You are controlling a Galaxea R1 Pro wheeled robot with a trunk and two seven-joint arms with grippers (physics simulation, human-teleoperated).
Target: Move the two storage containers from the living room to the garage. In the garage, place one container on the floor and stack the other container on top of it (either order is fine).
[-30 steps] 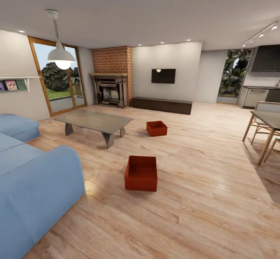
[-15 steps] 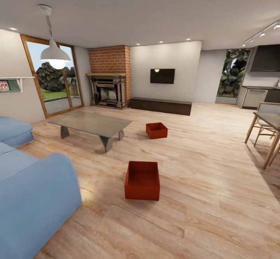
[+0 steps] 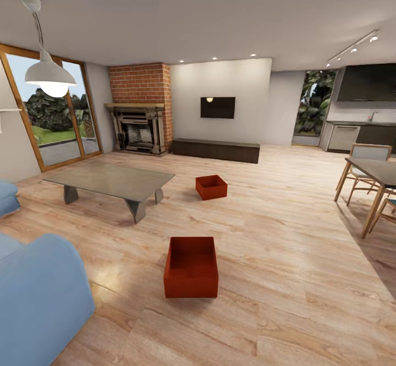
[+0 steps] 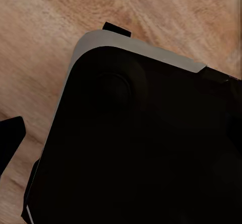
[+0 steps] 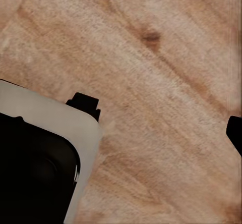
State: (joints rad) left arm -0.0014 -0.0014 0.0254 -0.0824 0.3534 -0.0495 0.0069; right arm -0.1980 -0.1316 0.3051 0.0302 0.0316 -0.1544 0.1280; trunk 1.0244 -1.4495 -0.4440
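Nearest in the head view, a blue sofa (image 3: 38, 294) fills the lower left corner, standing on the light wood plank floor (image 3: 286, 278) of the living room. Just beyond it, in the middle of the open floor, sits the nearer storage box (image 3: 191, 267), red-orange, open-topped and upright, apart from the sofa. Farther back and slightly to the right lies the second storage box (image 3: 211, 187), alike in colour and shape, resting on the planks near the right end of the low grey table (image 3: 110, 180) but not touching it. At the right edge stand a dining table (image 3: 374, 171) and wooden chairs (image 3: 360, 162). Against the far wall are a red-brick fireplace (image 3: 140, 107), a long dark low cabinet (image 3: 215, 150) and a black TV (image 3: 217, 107) above it. A white pendant lamp (image 3: 48, 72) hangs at upper left before the glass doors (image 3: 52, 113).

In the left wrist view, a black rounded body with a pale rim (image 4: 146, 143) hangs over the planks, and a dark tip of the left pincer (image 4: 10, 141) shows at one edge; whether the left pincer is open or closed cannot be told. In the right wrist view, a like body (image 5: 40, 158) sits above the wood and a dark tip of the right pincer (image 5: 235, 130) shows at the edge; its state cannot be told either.
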